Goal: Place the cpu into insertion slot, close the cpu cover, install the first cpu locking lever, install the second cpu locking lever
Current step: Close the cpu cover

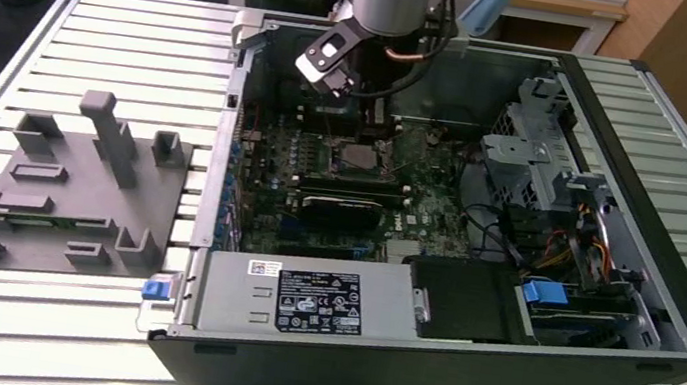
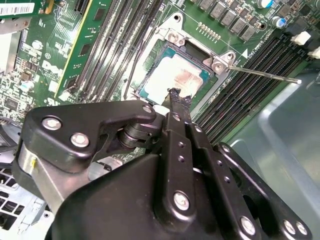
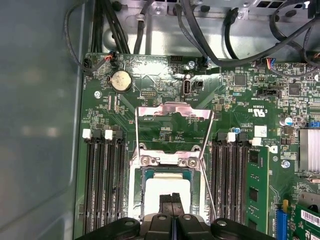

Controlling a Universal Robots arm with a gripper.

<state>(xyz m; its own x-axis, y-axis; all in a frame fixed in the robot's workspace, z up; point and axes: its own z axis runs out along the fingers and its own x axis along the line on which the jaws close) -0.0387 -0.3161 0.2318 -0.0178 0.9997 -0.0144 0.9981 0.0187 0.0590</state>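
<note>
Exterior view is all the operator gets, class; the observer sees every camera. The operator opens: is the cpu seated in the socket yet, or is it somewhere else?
Observer: Seated. In the first wrist view the cpu lies flat inside the insertion slot, silvery top up.
Operator: Is the cover down over it?
Observer: No. The cpu cover stands open, tipped back from the socket, and the green circuit board shows through its window.
Operator: And the tool?
Observer: The tool is shut, with its tips over the cpu's top. I cannot tell whether they touch it.
</note>
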